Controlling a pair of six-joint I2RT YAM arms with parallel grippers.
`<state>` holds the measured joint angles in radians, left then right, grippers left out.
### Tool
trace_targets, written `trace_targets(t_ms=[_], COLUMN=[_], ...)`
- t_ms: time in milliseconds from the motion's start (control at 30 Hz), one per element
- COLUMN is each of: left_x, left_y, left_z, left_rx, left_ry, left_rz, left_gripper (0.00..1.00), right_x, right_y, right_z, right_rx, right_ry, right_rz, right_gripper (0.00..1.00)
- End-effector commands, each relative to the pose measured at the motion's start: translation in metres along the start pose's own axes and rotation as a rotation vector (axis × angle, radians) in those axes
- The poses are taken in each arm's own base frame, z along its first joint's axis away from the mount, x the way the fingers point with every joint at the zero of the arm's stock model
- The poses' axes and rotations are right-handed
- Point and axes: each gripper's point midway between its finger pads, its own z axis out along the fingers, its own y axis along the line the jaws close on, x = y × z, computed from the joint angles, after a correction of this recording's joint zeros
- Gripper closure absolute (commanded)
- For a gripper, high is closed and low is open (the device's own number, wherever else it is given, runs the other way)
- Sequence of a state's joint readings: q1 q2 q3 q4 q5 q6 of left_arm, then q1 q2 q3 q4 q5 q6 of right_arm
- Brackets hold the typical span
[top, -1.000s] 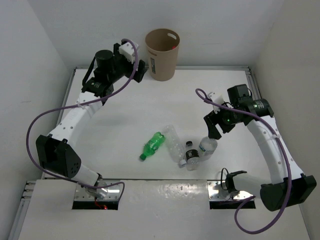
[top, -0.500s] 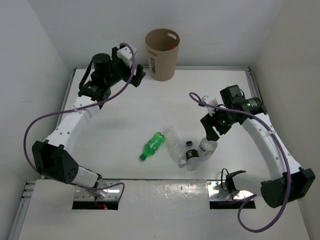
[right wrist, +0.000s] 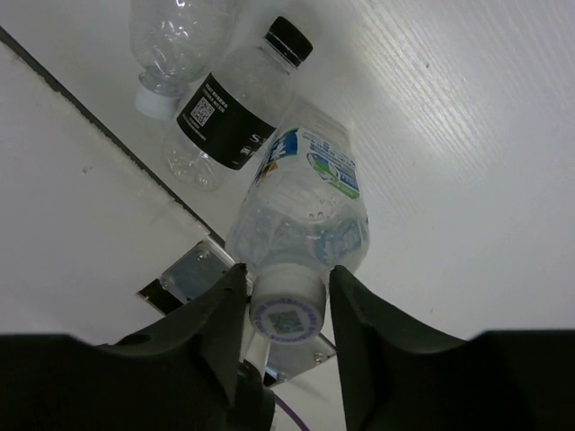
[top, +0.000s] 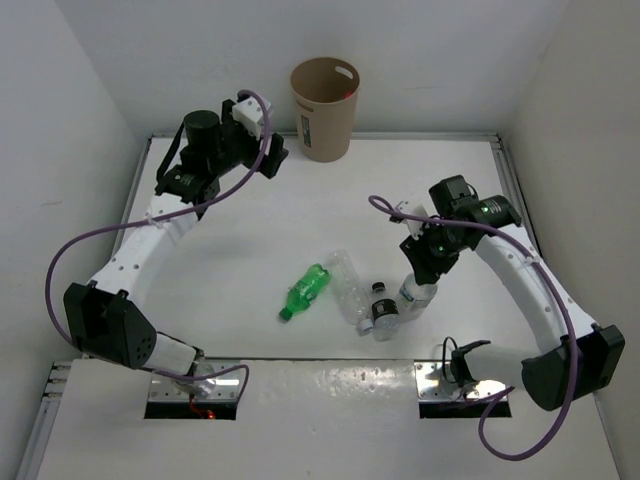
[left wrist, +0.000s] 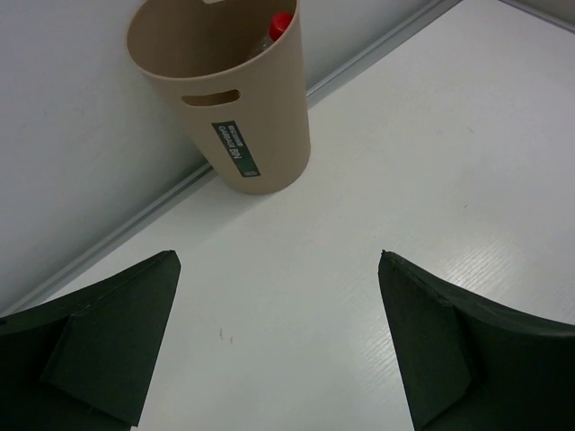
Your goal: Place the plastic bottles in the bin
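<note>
We've got the right end effector (right wrist: 285, 271) pinching the blue-labelled bottle (right wrist: 305, 206) by its white cap. The bottle's long axis runs straight out from the fingertips, base down on the surface (top: 300, 220), by the near edge, right of middle. The bin (top: 322, 120) is at the far edge, well apart. The left end effector (left wrist: 277, 262), spread wide and empty, is nearer it.

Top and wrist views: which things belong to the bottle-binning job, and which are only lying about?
Job: bin; red-capped bottle inside it; green bottle; clear bottle; black-labelled bottle; blue-labelled bottle in right gripper.
Not the job: purple cables, metal base plates.
</note>
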<state>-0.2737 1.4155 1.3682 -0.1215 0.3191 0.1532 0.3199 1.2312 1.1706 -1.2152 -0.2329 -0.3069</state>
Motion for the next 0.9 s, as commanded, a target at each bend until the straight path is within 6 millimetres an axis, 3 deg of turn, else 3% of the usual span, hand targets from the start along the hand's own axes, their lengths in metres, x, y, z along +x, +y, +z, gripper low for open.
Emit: trace_targets(t_ms=[0, 200, 300, 333, 367, 600, 633, 700, 767, 800, 833, 867], left_x=[-0.023, -0.022, -0.017, -0.017, -0.016, -0.018, -0.017, -0.013, -0.013, -0.013, -0.017, -0.018], left_y=[0.002, 0.006, 0.009, 0.009, 0.013, 0.015, 0.020, 0.019, 0.017, 0.017, 0.018, 0.017], left_z=[-0.013, -0.014, -0.014, -0.014, -0.015, -0.021, -0.022, -0.022, -0.022, -0.022, -0.022, -0.022], left_rx=[-0.005, -0.014, -0.020, -0.020, -0.029, -0.040, -0.050, -0.048, -0.039, -0.039, -0.041, -0.032], left_ry=[-0.068, -0.066, -0.056, -0.056, -0.054, -0.061, -0.059, -0.051, -0.053, -0.053, -0.061, -0.063], left_rz=[0.028, 0.027, 0.023, 0.023, 0.022, 0.023, 0.031, 0.028, 0.029, 0.029, 0.032, 0.032], left_gripper=[0.01, 0.01, 0.01, 0.01, 0.01, 0.01, 0.01, 0.01, 0.01, 0.01, 0.01, 0.01], right_x=[0.000, 0.000, -0.015, -0.031, -0.033, -0.104, -0.132, -0.144, -0.185, -0.196, -0.224, -0.238], right_y=[-0.001, 0.001, -0.001, -0.002, -0.003, -0.022, -0.032, -0.038, -0.050, -0.054, -0.063, -0.065], right_z=[0.001, 0.000, -0.008, -0.021, -0.022, -0.058, -0.075, -0.083, -0.108, -0.116, -0.133, -0.148], right_rx=[0.007, -0.006, -0.013, 0.001, -0.003, 0.085, 0.145, 0.175, 0.245, 0.264, 0.307, 0.323], right_ry=[0.008, 0.022, 0.025, -0.020, -0.018, -0.200, -0.302, -0.336, -0.487, -0.527, -0.634, -0.699], right_rz=[-0.024, -0.038, -0.050, -0.067, -0.066, -0.094, -0.116, -0.115, -0.128, -0.127, -0.140, -0.124], right_gripper=[0.60, 0.84, 0.99, 1.00, 1.00, 1.00, 1.00, 1.00, 1.00, 1.00, 1.00, 1.00])
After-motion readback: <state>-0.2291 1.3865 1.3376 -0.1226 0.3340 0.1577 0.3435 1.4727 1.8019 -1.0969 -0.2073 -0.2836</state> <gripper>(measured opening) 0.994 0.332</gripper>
